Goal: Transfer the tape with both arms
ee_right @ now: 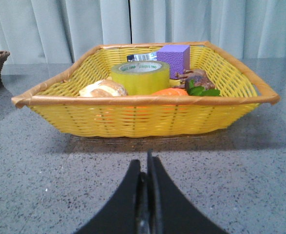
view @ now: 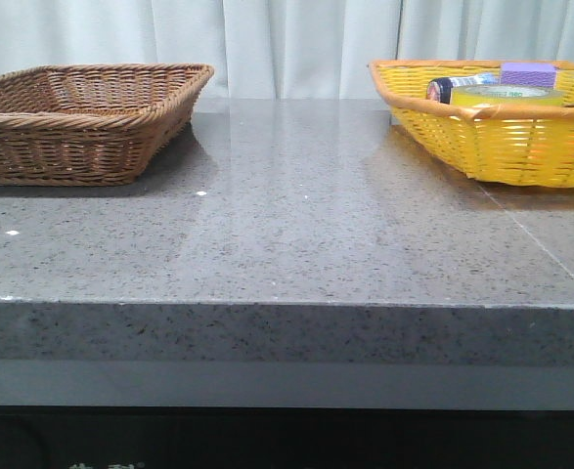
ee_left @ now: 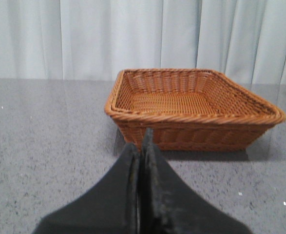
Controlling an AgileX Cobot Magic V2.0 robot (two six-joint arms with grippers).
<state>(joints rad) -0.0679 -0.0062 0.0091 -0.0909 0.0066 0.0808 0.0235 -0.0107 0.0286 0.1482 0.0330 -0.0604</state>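
We see a grey speckled stone table with a thick front edge. Directly on it rest two wicker baskets, well apart: a brown basket at the far left and a yellow basket at the far right.

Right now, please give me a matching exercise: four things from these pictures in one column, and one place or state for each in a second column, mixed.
1. roll of translucent yellow packing tape
2. brown woven wicker basket
3. purple block
4. left gripper

a. holds nothing
b. shut, over the grey table
c. lies in the yellow woven basket
d. stands behind the tape, in the same basket

Pairs: 1-c, 2-a, 3-d, 4-b
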